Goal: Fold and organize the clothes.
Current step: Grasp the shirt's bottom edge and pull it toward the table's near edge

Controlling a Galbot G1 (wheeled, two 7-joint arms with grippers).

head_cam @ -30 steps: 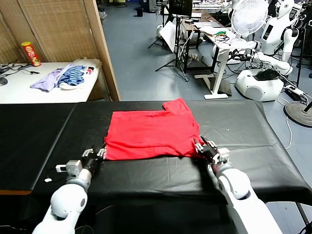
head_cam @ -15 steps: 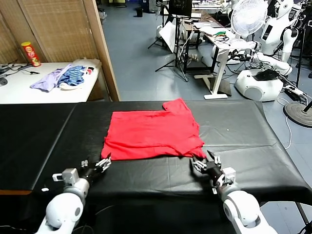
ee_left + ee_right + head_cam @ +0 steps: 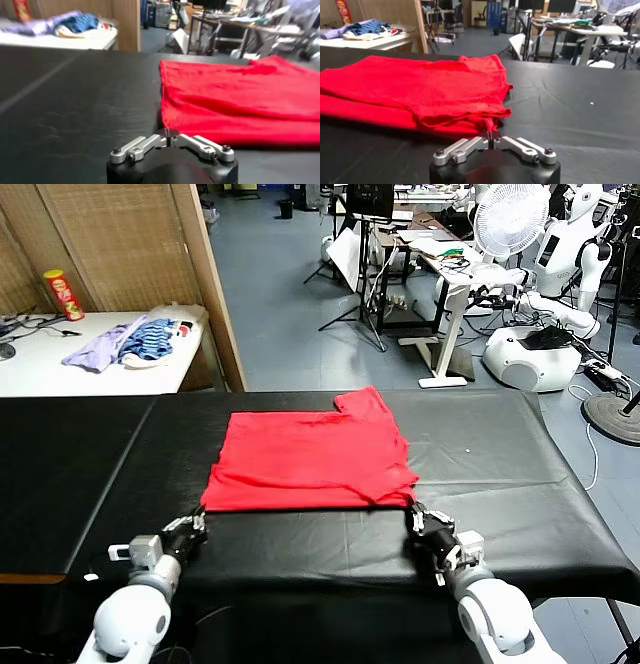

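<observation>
Both claws closed at the near hem of the red T-shirt — left gripper and right gripper each pinching a near corner, evidently to lift that edge for folding.

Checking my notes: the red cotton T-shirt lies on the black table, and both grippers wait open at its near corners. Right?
Not quite. The red cotton T-shirt lies on the black table, but the left gripper and right gripper are shut at its near corners, as both wrist views show.
</observation>
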